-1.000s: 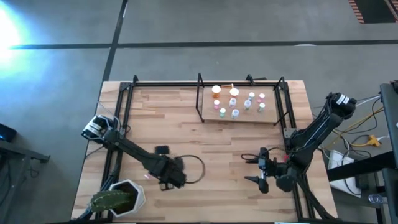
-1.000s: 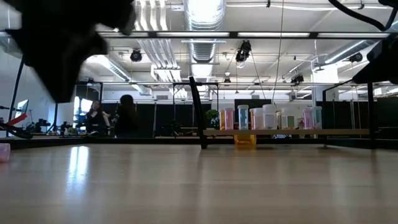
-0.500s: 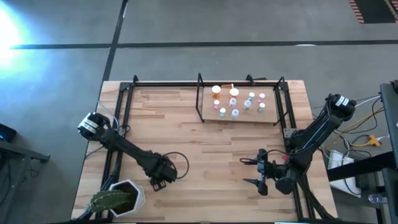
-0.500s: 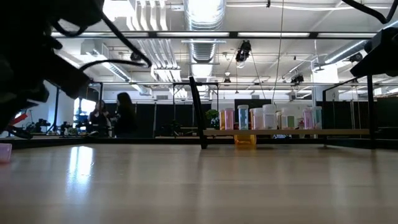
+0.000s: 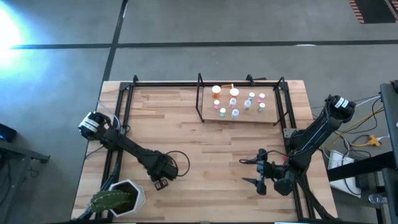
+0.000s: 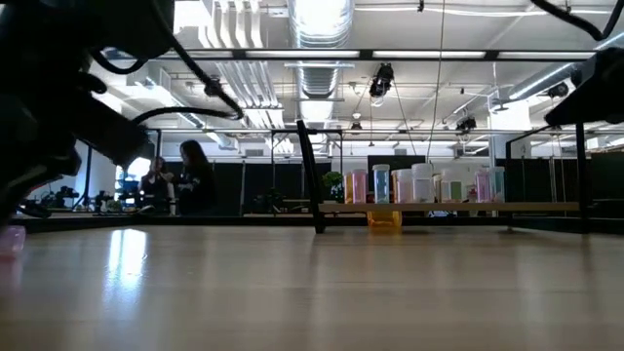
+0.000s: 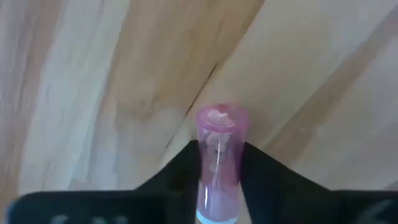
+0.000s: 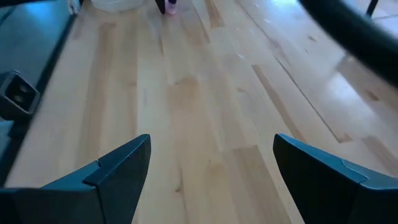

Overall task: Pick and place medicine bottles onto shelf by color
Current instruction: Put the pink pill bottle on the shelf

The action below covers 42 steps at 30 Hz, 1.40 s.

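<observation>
A small pink medicine bottle (image 7: pixel 219 163) stands on the table near its left front, between the two dark fingers of my left gripper (image 7: pixel 219 186), which points straight down and is shut on it. In the high view that gripper (image 5: pixel 160 181) hides the bottle; in the low view the bottle shows as a pink blur (image 6: pixel 10 241) at the left edge. Several medicine bottles (image 5: pixel 235 102) stand on the shelf (image 5: pixel 242 119) at the far side, seen in a row in the low view (image 6: pixel 419 183). My right gripper (image 5: pixel 260 173) waits open at the front right, holding nothing (image 8: pixel 211 174). My left gripper pinches the pink bottle by its two opposite sides (image 7: pixel 205 171) between its two fingers. The fingers (image 7: pixel 261 177) come from above, pointing down along the bottle. The bottle's far end (image 7: pixel 221 118) is at the tabletop; whether it is lifted I cannot tell.
A white pot with a green cactus (image 5: pixel 121 198) stands at the front left corner, close to my left gripper. Black metal rods (image 5: pixel 205 83) frame the table's far and side edges. An orange thing (image 6: pixel 383 219) shows under the shelf. People stand in the room behind (image 6: pixel 190 180).
My left gripper has gone toward the table's left edge and down onto the pink bottle, rolling about its own axis as it came. The bottle, which stood alone on the table, now stands between its fingers. The right arm has kept still.
</observation>
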Tool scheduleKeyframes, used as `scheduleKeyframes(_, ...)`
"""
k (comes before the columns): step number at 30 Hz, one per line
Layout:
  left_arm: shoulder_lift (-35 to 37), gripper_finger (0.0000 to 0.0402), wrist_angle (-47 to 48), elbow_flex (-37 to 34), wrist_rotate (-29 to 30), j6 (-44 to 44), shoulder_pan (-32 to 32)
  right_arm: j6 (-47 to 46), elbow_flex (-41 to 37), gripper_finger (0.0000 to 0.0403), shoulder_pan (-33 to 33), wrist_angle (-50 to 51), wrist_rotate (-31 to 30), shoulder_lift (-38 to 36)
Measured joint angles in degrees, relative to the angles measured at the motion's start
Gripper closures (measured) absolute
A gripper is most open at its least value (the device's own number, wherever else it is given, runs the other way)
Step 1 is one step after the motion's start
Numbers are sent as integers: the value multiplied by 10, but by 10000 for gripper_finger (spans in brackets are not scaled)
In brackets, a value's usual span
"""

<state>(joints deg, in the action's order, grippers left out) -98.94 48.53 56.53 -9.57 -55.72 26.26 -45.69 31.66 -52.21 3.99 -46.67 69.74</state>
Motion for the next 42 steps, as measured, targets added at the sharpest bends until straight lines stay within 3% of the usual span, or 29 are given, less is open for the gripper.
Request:
scheduleKeyframes(3,0,366,-36,22,45,17,-17,-11,0,74,5,0,0,35)
scheduleKeyframes(6,0,369,-85,36,69,48,-37,-4,1,74,9,0,1,73)
scheduleKeyframes(10,2,351,-246,49,66,103,-68,40,15,74,9,-35,0,128)
scheduleKeyframes(14,-3,345,-434,49,71,155,-100,126,33,74,8,-139,-30,185)
scheduleKeyframes(17,-3,344,-553,49,114,202,-117,179,49,74,7,-193,-96,227)
scheduleKeyframes(22,-3,344,-743,49,167,303,-125,196,90,74,-6,-193,-300,279)
scheduleKeyframes(25,-3,344,-817,48,179,352,-125,198,100,74,-11,-193,-338,284)
scheduleKeyframes(28,-3,344,-806,47,183,339,-131,189,95,74,-10,-190,-275,268)
scheduleKeyframes(31,-3,343,-694,46,183,275,-144,178,89,74,-10,-189,-212,246)
scheduleKeyframes(35,-14,343,-549,45,178,202,-162,167,86,74,-8,-167,-176,220)
scheduleKeyframes(42,-101,343,-511,84,69,175,-192,155,85,74,23,-142,-86,209)
